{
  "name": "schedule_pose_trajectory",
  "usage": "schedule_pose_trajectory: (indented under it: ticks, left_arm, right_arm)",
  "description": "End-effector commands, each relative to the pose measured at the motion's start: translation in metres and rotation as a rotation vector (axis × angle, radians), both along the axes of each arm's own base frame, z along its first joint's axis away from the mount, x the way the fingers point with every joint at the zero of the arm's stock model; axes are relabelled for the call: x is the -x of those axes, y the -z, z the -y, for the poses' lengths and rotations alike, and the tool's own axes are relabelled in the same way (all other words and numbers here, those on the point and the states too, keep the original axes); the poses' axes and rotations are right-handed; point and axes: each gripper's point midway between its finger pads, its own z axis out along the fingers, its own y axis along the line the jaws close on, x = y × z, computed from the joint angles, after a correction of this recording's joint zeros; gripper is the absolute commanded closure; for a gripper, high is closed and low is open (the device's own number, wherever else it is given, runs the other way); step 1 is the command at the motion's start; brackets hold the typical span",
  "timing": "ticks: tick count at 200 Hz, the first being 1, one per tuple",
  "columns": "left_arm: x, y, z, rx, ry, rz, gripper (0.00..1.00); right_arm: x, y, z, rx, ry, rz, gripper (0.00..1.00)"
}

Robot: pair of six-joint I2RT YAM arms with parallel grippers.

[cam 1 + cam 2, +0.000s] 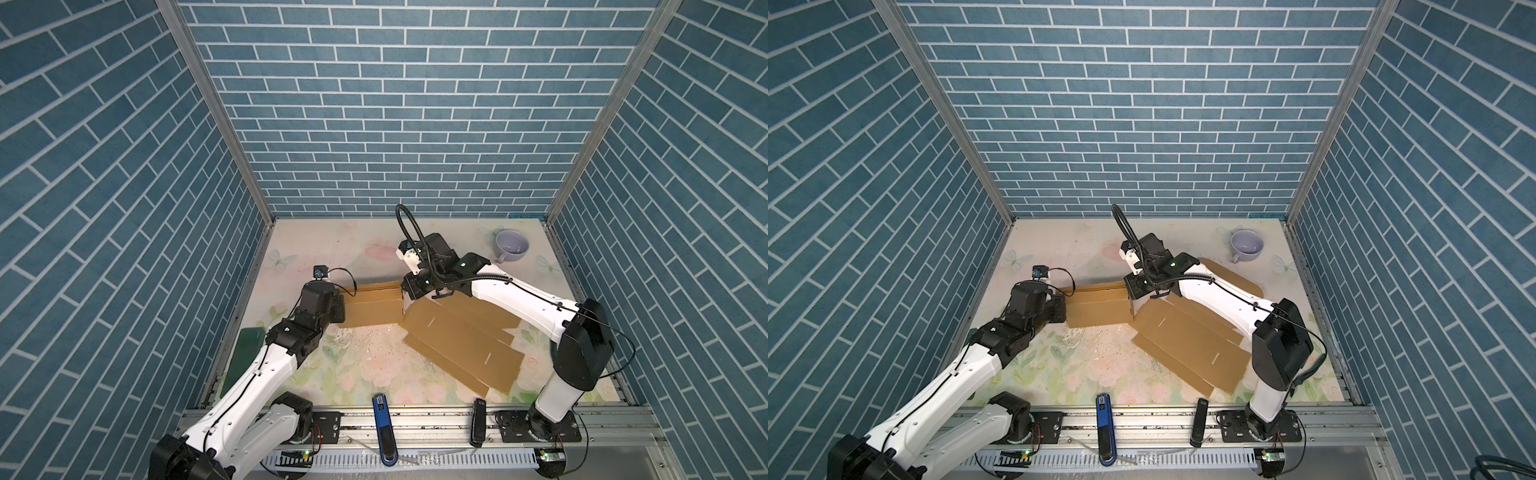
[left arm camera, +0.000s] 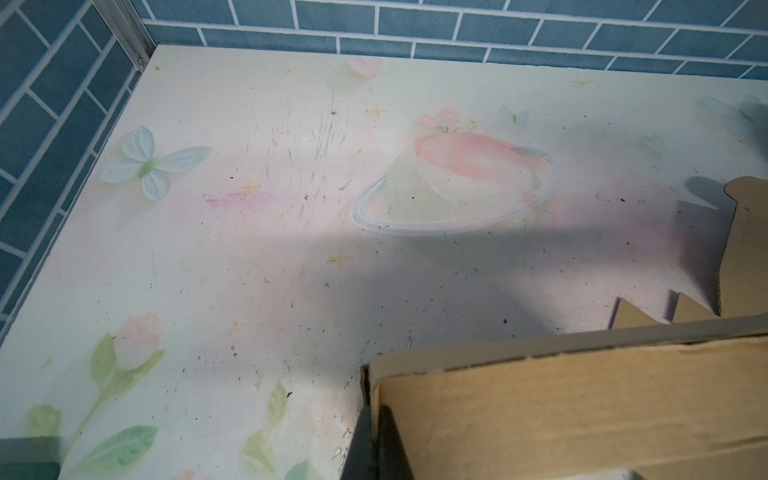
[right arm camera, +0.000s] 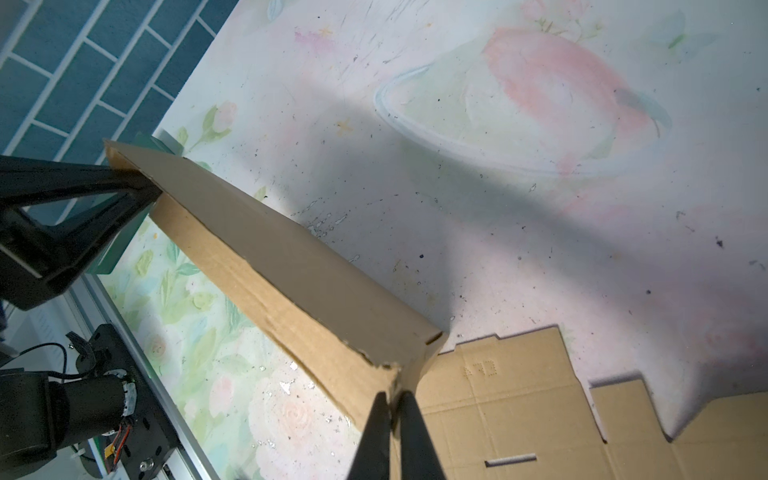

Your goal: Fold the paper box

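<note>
Desk (image 1: 365, 370): the front centre strip, between the two arm bases, holds a blue tool and a black object. The rear left area up to the back wall is bare.

Obstruction across the middle: the raised panel (image 1: 372, 307) of the paper box (image 1: 461, 345) is pinched at one end by the left arm's fingers (image 2: 361, 440) and at the other by the right arm's fingers (image 3: 372, 436). It bars any low pass from front to rear there.

The rest of the box lies flat over the right half, with the right arm (image 1: 523, 299) stretched above it. A mug (image 1: 512, 246) occupies the rear right corner, well apart from the cardboard. Brick walls close three sides.
</note>
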Motion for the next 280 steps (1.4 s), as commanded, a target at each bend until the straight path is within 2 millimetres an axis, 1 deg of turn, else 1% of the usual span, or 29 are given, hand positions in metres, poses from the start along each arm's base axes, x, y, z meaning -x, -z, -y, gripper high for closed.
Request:
schedule_pose_trajectory:
  ticks: [1,43,127,207,280]
  left_arm:
    - [0.009,0.019,0.002,-0.012,0.013,-0.061,1.00]
    - [0.008,0.020,0.004,-0.016,0.018,-0.065,1.00]
    - [0.008,0.019,0.006,-0.017,0.021,-0.062,1.00]
    - [0.008,0.019,0.009,-0.025,0.032,-0.060,1.00]
    - [0.008,0.019,0.010,-0.026,0.035,-0.057,1.00]
  right_arm:
    - [0.000,-0.005,-0.009,-0.036,0.020,-0.013,0.92]
    - [0.004,-0.005,-0.014,-0.052,0.023,-0.030,0.93]
    - [0.004,0.000,-0.017,-0.044,0.059,-0.062,0.96]
    - [0.007,-0.004,-0.023,-0.061,0.079,-0.084,0.97]
    - [0.009,-0.001,-0.025,-0.066,0.096,-0.110,0.97]
